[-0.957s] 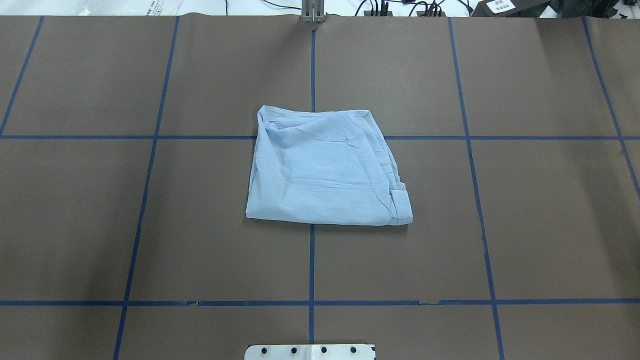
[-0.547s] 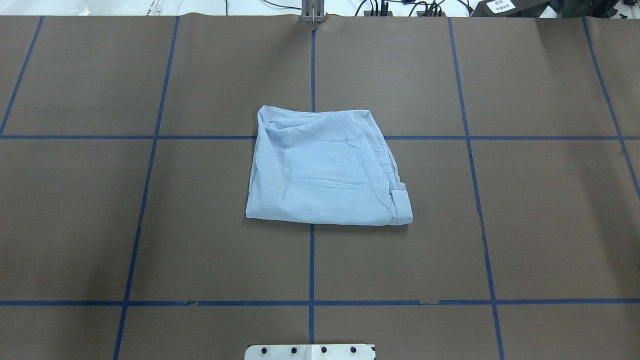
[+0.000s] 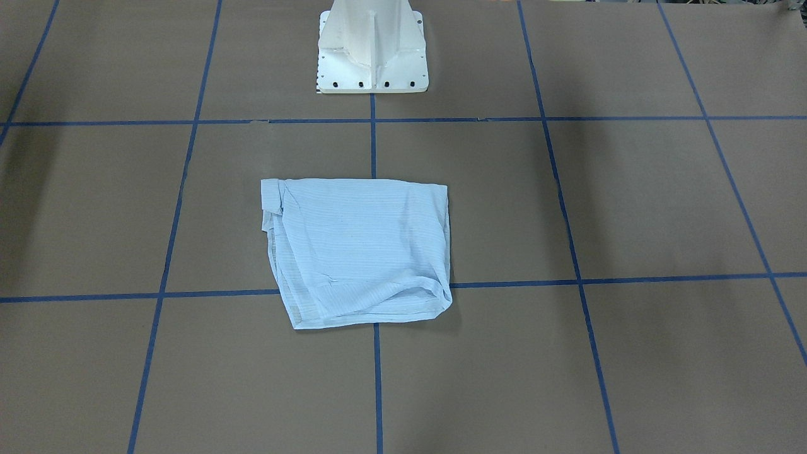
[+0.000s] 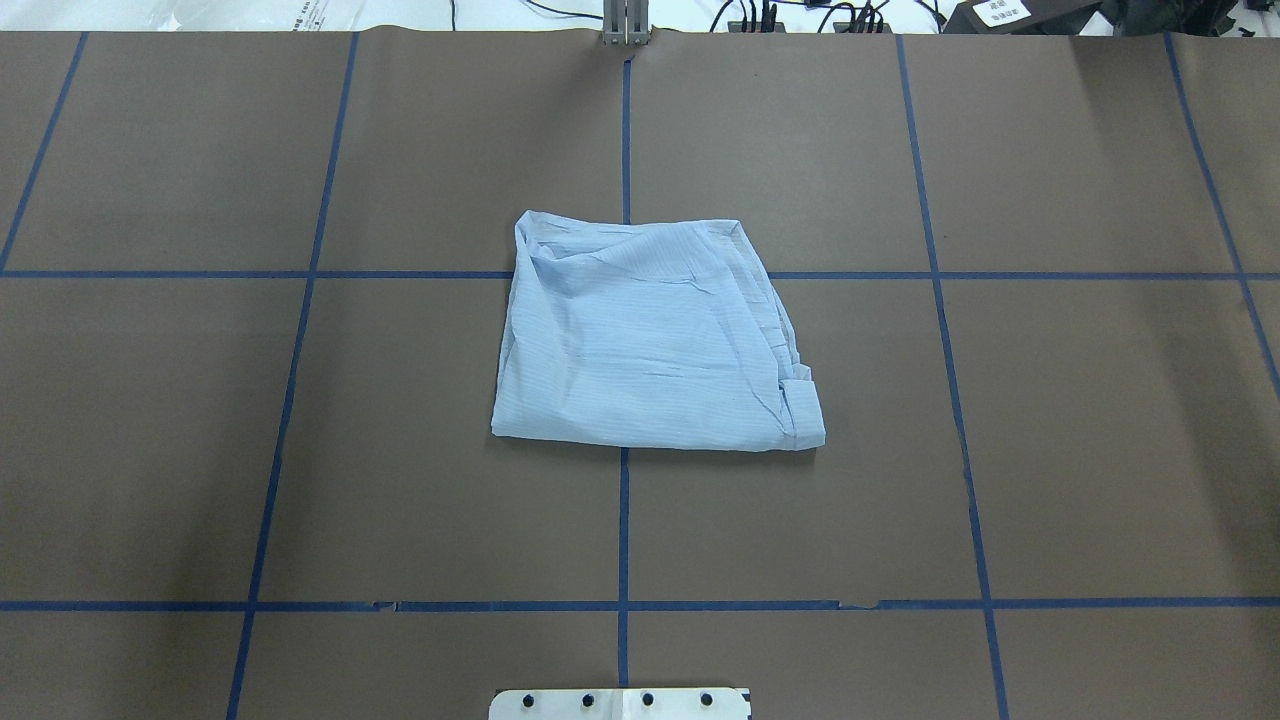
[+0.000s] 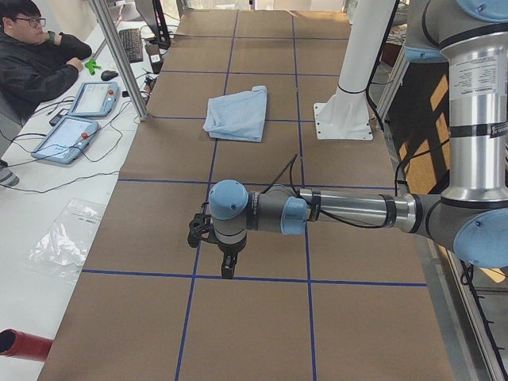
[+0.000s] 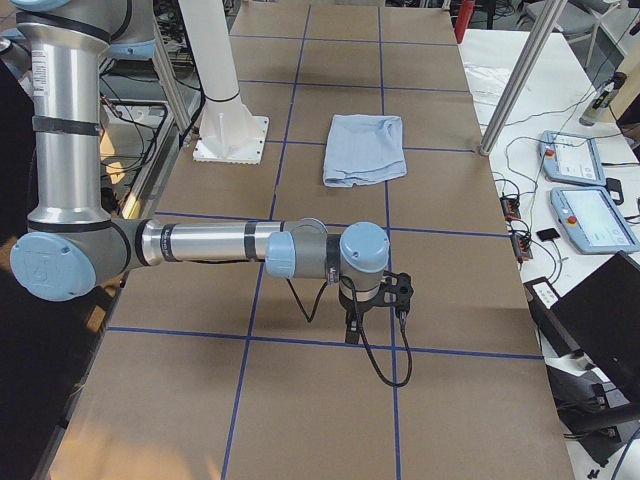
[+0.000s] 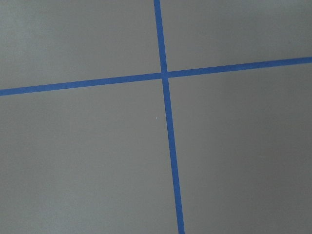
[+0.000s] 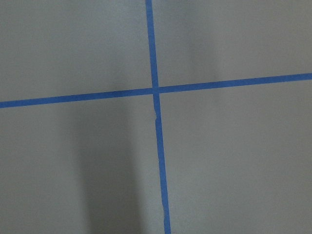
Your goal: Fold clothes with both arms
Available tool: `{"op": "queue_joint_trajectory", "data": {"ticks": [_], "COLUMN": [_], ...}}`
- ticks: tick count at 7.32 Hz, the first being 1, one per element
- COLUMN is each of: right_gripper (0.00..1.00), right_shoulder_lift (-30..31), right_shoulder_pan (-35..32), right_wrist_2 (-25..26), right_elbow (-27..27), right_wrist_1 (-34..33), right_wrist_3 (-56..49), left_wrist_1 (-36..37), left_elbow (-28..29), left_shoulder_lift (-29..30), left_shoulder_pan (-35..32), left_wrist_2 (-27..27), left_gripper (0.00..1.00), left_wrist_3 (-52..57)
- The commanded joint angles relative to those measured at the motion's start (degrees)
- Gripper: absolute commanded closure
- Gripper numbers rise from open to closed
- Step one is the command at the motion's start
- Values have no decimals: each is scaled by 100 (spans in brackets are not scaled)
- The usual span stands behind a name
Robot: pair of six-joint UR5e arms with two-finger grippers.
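1. One light blue striped shirt (image 4: 650,340) lies folded into a rough rectangle in the middle of the table (image 4: 1100,420). It covers a crossing of the blue tape lines (image 4: 623,520).
2. Its far edge is rumpled, and loose layers show along its right side in the overhead view.
3. Nothing touches the shirt. Both arms are well apart from it, one toward each end of the table.
4. The left arm (image 5: 349,210) reaches out well above the brown surface, and the left gripper (image 5: 228,270) points down near a tape line. I cannot tell whether its fingers are apart or together.
5. The right arm (image 6: 200,243) is stretched out the same way at the other end, with the right gripper (image 6: 352,335) also pointing down. Its opening cannot be told either.
6. Each wrist camera shows only bare table and a tape crossing (image 7: 164,74).
7. The white pedestal (image 3: 372,47) stands at the robot's edge of the table, in line with the shirt.
8. A person (image 5: 36,63) sits at a side desk.
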State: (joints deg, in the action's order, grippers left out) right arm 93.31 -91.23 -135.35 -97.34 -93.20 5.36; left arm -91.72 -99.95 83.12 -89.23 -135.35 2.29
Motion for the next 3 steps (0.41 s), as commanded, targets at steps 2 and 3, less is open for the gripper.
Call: {"op": "queue_joint_trajectory", "data": {"ticks": [2, 3], "right_gripper": [0, 0], "right_shoulder_lift": [21, 29], "right_shoulder_pan": [0, 0], "right_wrist_2": [-9, -26], "right_elbow": [-4, -4], "right_wrist_1": [3, 3], "right_wrist_3": [0, 0], "left_wrist_1": [5, -3], "left_elbow": [2, 2], "left_shoulder_lift": [-6, -6], "left_shoulder_pan": [2, -6], "left_wrist_2": [0, 0], "left_gripper": [0, 0], "left_wrist_3": [-1, -1]}}
